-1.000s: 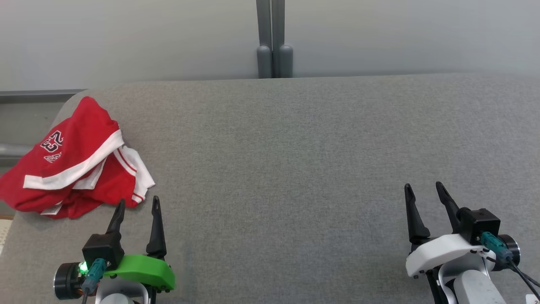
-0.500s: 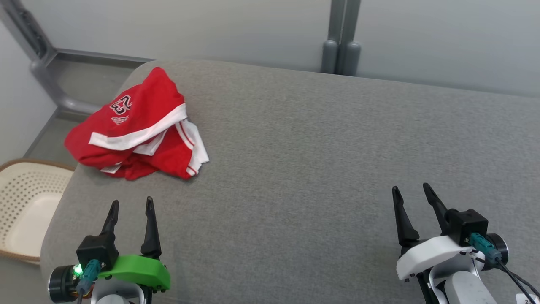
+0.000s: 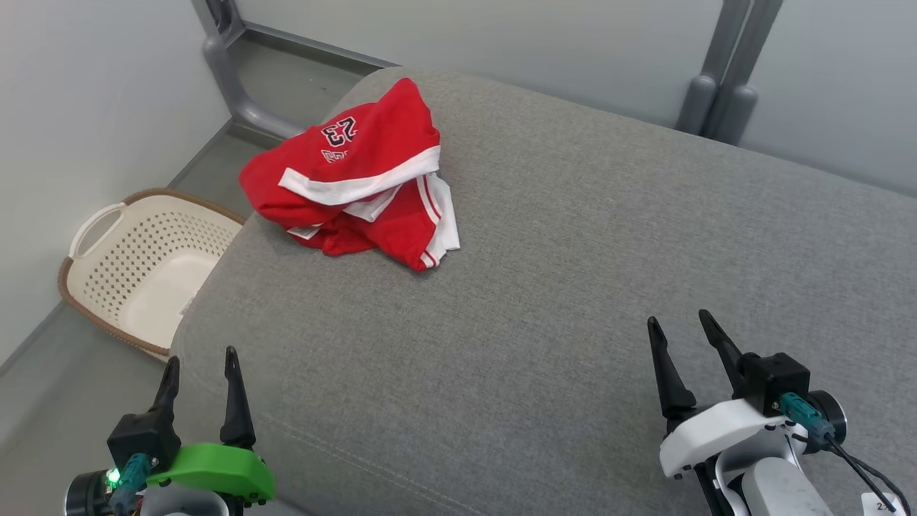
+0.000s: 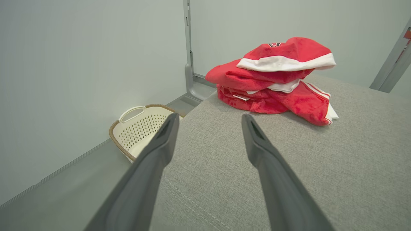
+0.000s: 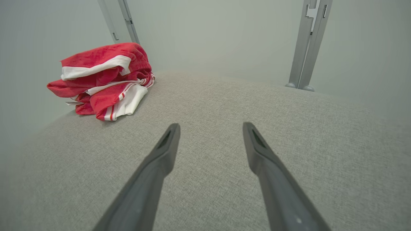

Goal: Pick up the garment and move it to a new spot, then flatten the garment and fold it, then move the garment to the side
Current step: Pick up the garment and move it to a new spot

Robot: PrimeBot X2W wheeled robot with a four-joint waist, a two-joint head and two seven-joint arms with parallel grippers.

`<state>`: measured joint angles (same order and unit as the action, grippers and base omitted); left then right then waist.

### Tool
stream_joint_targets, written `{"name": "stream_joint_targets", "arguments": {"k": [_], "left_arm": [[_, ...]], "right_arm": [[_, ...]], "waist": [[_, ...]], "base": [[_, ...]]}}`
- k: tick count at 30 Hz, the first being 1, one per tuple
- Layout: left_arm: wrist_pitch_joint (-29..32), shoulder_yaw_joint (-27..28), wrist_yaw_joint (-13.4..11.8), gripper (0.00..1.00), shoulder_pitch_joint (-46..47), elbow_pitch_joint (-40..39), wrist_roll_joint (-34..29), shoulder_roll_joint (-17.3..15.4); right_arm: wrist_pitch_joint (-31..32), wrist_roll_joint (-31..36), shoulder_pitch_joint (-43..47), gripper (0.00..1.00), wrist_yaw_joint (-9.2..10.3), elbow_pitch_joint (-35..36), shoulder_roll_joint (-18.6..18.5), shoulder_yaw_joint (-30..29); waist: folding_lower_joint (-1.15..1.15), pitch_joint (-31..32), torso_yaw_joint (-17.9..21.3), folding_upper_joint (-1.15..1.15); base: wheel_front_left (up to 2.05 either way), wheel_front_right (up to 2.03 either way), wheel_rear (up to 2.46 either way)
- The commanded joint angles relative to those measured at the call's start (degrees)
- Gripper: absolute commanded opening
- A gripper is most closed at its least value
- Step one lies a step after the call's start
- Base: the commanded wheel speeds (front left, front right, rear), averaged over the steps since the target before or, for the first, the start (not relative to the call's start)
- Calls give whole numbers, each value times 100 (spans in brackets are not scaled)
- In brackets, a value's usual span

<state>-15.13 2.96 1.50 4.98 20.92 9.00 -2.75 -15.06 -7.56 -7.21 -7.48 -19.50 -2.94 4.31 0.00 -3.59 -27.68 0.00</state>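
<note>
The garment [image 3: 358, 179] is a crumpled red piece with white bands and the number 23, heaped at the far left corner of the grey padded surface [image 3: 573, 287]. The left wrist view has the garment [image 4: 273, 80] ahead and slightly right, and the right wrist view has the garment [image 5: 102, 80] far to the left. My left gripper [image 3: 200, 356] hangs open at the lower left, just off the surface's near left corner, well short of the cloth. My right gripper [image 3: 679, 319] stands open over the surface at the lower right, nothing between its fingers.
A cream perforated basket [image 3: 143, 265] with a brown rim sits on the floor left of the padded surface, also the basket [image 4: 141, 128] past my left fingers. Grey metal posts [image 3: 723, 86] rise behind the surface against pale walls.
The head camera has swung left, so the garment appears shifted right and the basket has come into view. Both grippers stay open but have moved and turned.
</note>
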Motion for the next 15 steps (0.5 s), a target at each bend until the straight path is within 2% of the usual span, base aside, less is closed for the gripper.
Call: {"name": "stream_joint_targets", "arguments": {"k": [1,7,15], "left_arm": [[-4,14,-16,100,-80,32,81,-25],[-4,32,69,100,125,130,369,-25],[-3,73,140,100,715,439,707,-24]], "right_arm": [[-17,-41,-57,100,-3,-4,-36,14],[-17,-61,-139,100,-2,-24,-128,84],[-17,-92,-451,100,-3,57,-402,217]], "waist": [[0,-78,-117,0],[0,-259,19,0],[0,-900,465,0]], "base": [[0,0,0],[0,0,0],[0,0,0]]}}
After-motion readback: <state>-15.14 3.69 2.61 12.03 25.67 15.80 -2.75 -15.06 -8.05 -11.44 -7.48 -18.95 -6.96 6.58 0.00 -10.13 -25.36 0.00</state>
